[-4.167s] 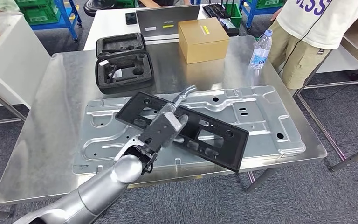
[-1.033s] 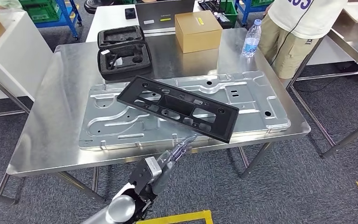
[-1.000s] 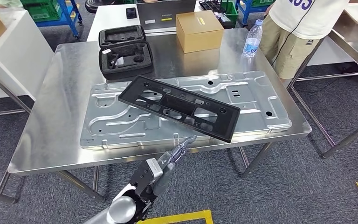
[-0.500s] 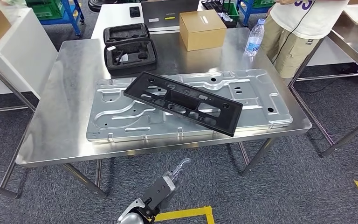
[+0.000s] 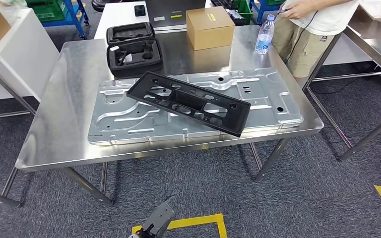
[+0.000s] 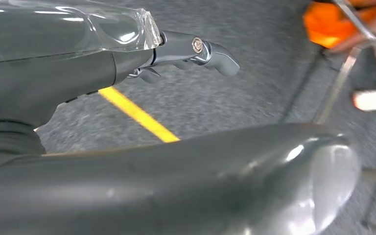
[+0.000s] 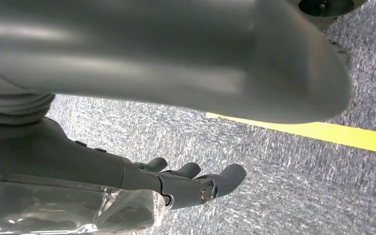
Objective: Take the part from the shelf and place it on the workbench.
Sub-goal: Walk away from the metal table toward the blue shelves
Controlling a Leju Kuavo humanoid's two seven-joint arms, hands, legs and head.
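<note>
The part, a long black plastic panel (image 5: pixel 188 102) with several cut-outs, lies slanted across a stamped silver metal sheet (image 5: pixel 129 119) on the steel workbench (image 5: pixel 59 114). My left hand (image 5: pixel 158 224) hangs low in front of the bench, above the grey carpet, and holds nothing. In the left wrist view the left hand (image 6: pixel 186 49) shows its fingers stretched out over the floor. In the right wrist view my right hand (image 7: pixel 196 183) hangs beside my body with its fingers apart and nothing in them.
At the bench's far side stand a black foam-lined case (image 5: pixel 133 49), a cardboard box (image 5: pixel 210 27) and a water bottle (image 5: pixel 262 35). A person (image 5: pixel 310 25) stands at the far right corner. Yellow floor tape (image 5: pixel 198 222) runs below. Another table (image 5: pixel 377 37) stands right.
My left arm has let go of the panel and dropped from the bench down to below its top. The camera has drawn back, so the bench looks farther away.
</note>
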